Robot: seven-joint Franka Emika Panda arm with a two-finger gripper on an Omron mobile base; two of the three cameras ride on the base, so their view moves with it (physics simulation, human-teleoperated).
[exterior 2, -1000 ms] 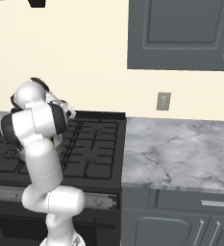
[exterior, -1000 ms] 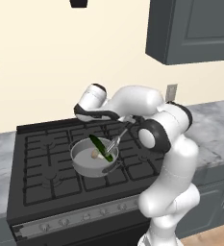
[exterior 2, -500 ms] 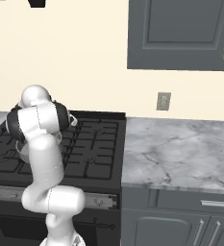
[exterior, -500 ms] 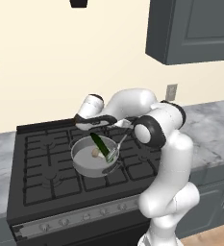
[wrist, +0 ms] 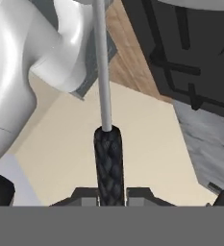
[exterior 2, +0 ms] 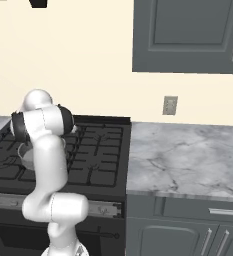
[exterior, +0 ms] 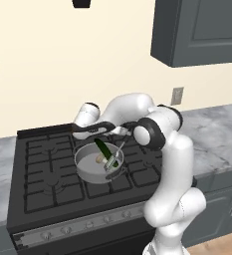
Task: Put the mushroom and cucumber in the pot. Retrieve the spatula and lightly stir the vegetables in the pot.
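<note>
At the frame's centre, a grey pot (exterior: pixel 98 162) sits on a black stove (exterior: pixel 43 184), holding a green cucumber (exterior: pixel 102 148) and a beige mushroom (exterior: pixel 101 158). A spatula (exterior: pixel 114 157) slants into the pot. The white arm (exterior: pixel 157 149) bends over it from the lower right.

Support: black gas stove (exterior: pixel 48 184), grates on top (grey marble counter (exterior: pixel 214 132) either side).
On it: the pot (exterior: pixel 87 168), right of centre, near the middle burners.

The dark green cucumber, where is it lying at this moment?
In the left base view the dark green cucumber lies slanted inside the shallow grey metal pot on the black stove, beside the small beige mushroom.
</note>
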